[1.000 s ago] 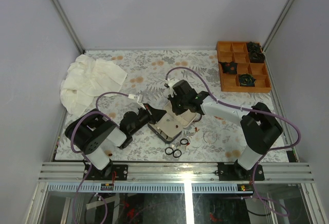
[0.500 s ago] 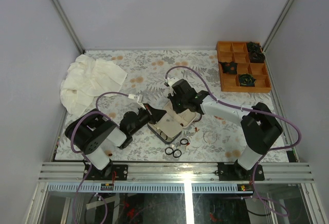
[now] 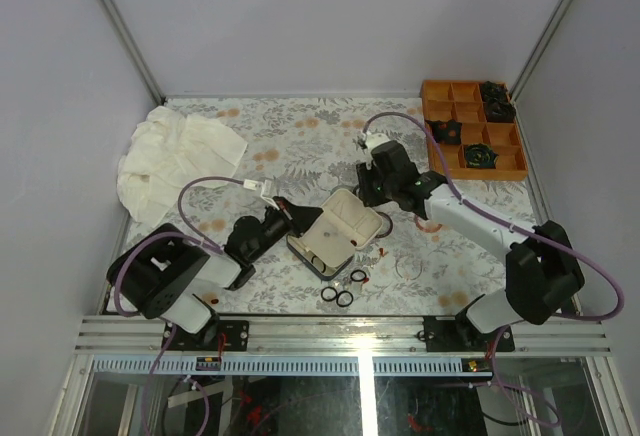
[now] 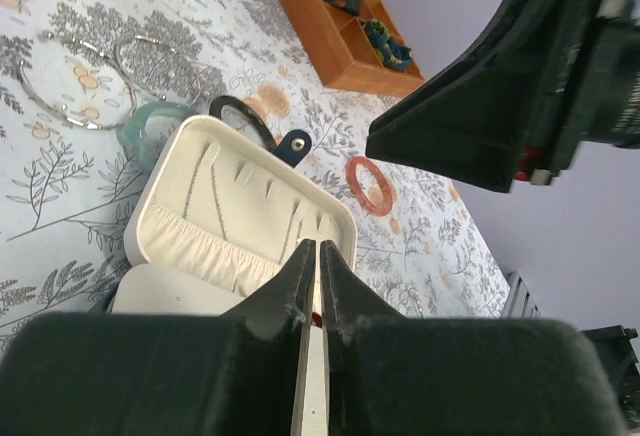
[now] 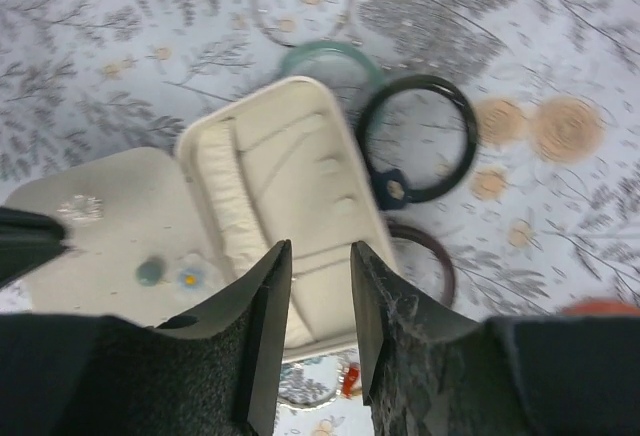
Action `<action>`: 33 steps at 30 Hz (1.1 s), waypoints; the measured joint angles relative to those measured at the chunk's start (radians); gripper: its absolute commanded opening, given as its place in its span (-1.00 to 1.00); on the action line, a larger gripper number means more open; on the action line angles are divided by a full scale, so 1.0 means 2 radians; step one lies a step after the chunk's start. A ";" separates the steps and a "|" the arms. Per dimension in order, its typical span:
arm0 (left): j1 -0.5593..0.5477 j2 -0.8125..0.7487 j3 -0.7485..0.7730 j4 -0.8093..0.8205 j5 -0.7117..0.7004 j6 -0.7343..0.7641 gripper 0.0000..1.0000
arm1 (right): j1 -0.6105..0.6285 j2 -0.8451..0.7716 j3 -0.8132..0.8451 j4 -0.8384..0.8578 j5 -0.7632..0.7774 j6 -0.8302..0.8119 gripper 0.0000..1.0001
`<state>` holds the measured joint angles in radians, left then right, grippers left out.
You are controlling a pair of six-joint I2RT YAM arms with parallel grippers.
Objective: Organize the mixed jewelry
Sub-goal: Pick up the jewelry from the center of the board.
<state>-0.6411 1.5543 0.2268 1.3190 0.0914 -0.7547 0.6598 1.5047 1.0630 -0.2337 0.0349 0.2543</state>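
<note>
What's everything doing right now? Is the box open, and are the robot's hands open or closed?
case, open, lid tipped up
left gripper, shut, tips at the case
right gripper, open, holding nothing, above the case
black rings, lying loose outside the case
cloth, crumpled
tray, some compartments filled, some empty
</note>
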 measured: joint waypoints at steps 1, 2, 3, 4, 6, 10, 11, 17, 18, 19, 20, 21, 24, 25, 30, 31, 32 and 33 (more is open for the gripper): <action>0.000 -0.007 0.000 -0.004 -0.002 0.002 -0.86 | -0.010 -0.009 -0.012 0.002 0.000 0.005 -0.24; 0.000 -0.014 0.000 -0.007 -0.003 0.004 -0.83 | -0.022 -0.012 -0.017 0.001 0.000 0.007 -0.24; 0.000 -0.018 0.000 -0.009 -0.004 0.005 -0.80 | -0.031 -0.014 -0.023 0.002 -0.001 0.010 -0.24; 0.000 -0.021 0.000 -0.013 -0.005 0.006 -0.78 | -0.039 -0.014 -0.030 0.003 -0.001 0.014 -0.23; 0.000 -0.022 0.000 -0.019 -0.007 0.006 -0.72 | -0.055 -0.014 -0.046 0.004 -0.001 0.020 -0.22; 0.000 -0.022 -0.001 -0.027 -0.009 0.007 -0.67 | -0.071 -0.008 -0.057 0.006 -0.007 0.027 -0.11; 0.000 -0.022 -0.002 -0.027 -0.010 0.007 -0.67 | -0.073 -0.005 -0.057 0.011 -0.010 0.029 -0.09; 0.000 -0.022 -0.004 -0.028 -0.016 0.007 -0.67 | -0.081 0.030 -0.056 0.043 -0.029 0.031 -0.07; 0.000 -0.022 -0.005 -0.028 -0.016 0.007 -0.67 | -0.081 0.038 -0.054 0.047 -0.032 0.031 -0.07; 0.000 -0.022 -0.006 -0.028 -0.018 0.007 -0.67 | -0.082 0.048 -0.049 0.047 -0.037 0.032 -0.07; 0.000 -0.022 -0.007 -0.028 -0.019 0.007 -0.67 | -0.082 0.057 -0.044 0.049 -0.040 0.032 -0.08; 0.000 -0.023 -0.008 -0.029 -0.020 0.008 -0.67 | -0.083 0.069 -0.037 0.051 -0.043 0.033 -0.10; 0.001 -0.028 -0.010 -0.033 -0.024 0.008 -0.67 | -0.084 0.090 -0.020 0.061 -0.053 0.034 -0.20; 0.001 -0.031 -0.010 -0.034 -0.025 0.009 -0.67 | -0.084 0.095 -0.014 0.062 -0.055 0.035 -0.29; 0.005 -0.036 -0.011 -0.039 -0.025 0.010 -0.68 | -0.085 0.120 0.018 0.064 -0.070 0.034 -0.68; 0.006 -0.037 -0.011 -0.039 -0.025 0.010 -0.68 | -0.085 0.122 0.020 0.065 -0.074 0.034 -0.68; 0.007 -0.037 -0.011 -0.040 -0.025 0.010 -0.68 | -0.085 0.123 0.022 0.065 -0.077 0.034 -0.63; 0.007 -0.037 -0.011 -0.040 -0.025 0.010 -0.69 | -0.085 0.124 0.023 0.065 -0.079 0.034 -0.48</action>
<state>-0.6262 1.4799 0.2043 1.2385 0.0414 -0.7345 0.4896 1.7523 1.1080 -0.1043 -0.1234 0.3214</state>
